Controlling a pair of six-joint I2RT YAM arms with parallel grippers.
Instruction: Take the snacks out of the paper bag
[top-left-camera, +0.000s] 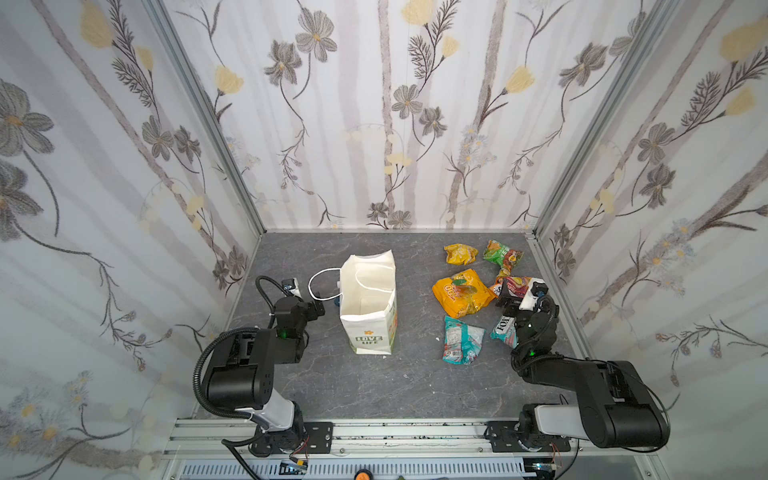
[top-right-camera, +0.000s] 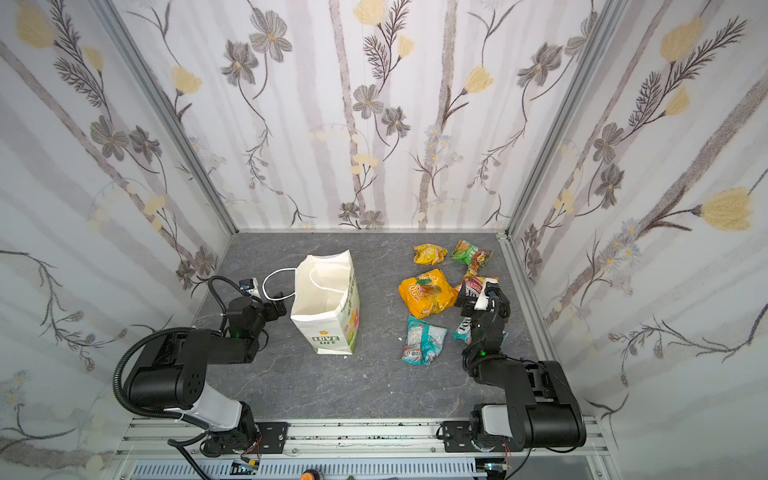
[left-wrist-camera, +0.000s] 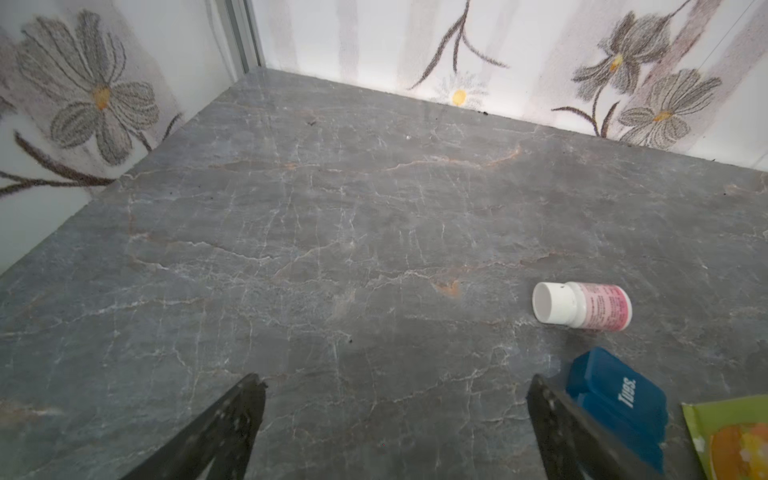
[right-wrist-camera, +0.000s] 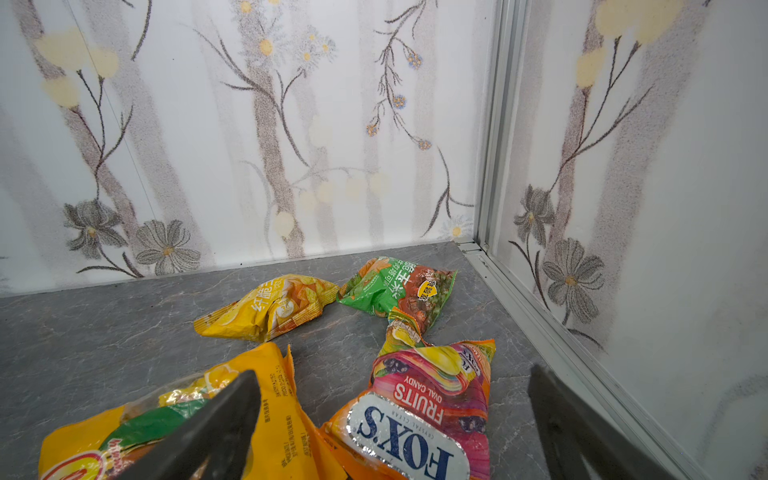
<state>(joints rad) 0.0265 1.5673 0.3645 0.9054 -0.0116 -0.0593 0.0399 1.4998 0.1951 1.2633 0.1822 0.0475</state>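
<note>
- We are seeing the paper bag (top-left-camera: 368, 307) standing upright on the table (top-left-camera: 374, 390), long side going up and down, mouth up, LOVE LIFE side facing 6 o'clock.
- The left gripper (top-left-camera: 319, 308) is sitting just beside the bag, at its 9 o'clock, fingers (left-wrist-camera: 232, 415) spread wide, holding nothing.
- The snacks (top-right-camera: 424, 293) are lying flat at the bag's 3 o'clock, well apart from it.
- The right gripper (right-wrist-camera: 395, 376) is hanging over the red-orange packet (right-wrist-camera: 424, 399), its fingers spread wide too; we cannot tell if it is touching.
- That packet is running 6 to 12 o'clock, its twisted end touching the green packet (top-left-camera: 502, 252).
- From the right gripper, the yellow packet (top-left-camera: 460, 253) is lying at 11 o'clock, the orange-yellow packet (top-left-camera: 459, 293) at 9, the teal packet (top-left-camera: 461, 338) at 7, the FOX packet (top-left-camera: 502, 330) at 6, partly under the arm (top-left-camera: 536, 328).
- The teal packet is pointing 12 to 6.
</note>
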